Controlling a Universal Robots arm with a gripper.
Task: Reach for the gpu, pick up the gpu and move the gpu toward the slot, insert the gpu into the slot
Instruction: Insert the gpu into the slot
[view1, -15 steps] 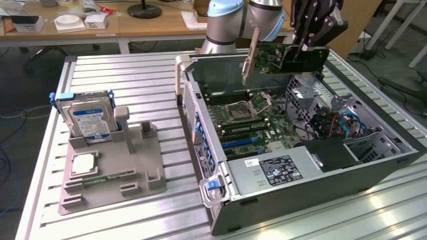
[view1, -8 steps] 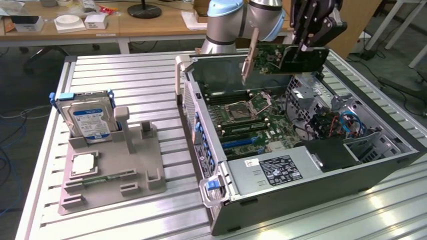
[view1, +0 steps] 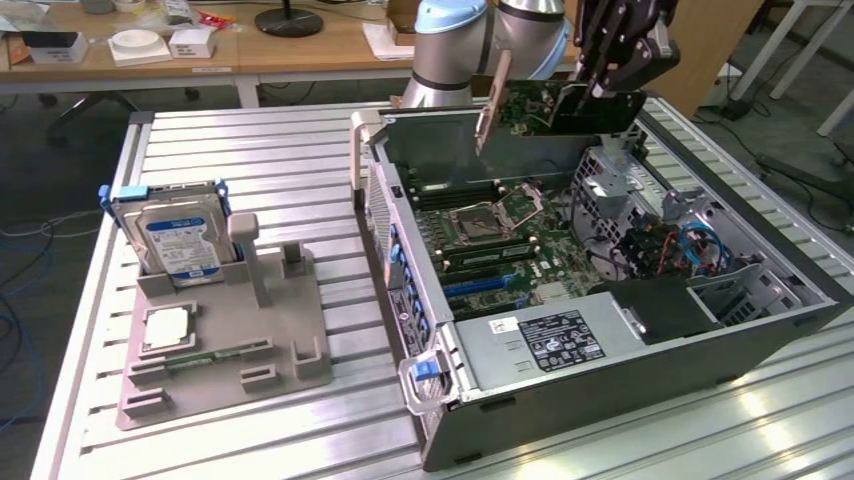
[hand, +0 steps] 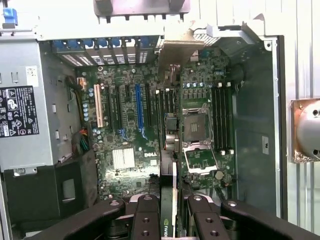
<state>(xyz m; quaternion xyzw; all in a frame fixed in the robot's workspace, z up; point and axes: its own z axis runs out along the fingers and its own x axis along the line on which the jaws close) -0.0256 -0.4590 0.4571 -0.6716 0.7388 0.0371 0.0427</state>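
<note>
Exterior view shows the pincer (view1: 607, 85) pinching the gpu (view1: 541, 108) edge-on, high above the open case (view1: 641, 330); a tilted card could miss the slot (hand: 139, 105) and strike the motherboard (hand: 125, 145).

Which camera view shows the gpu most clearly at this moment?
The exterior view: the gpu hangs in the gripper above the open computer case, its green face and metal bracket visible. The wrist view shows the gpu edge-on.
</note>
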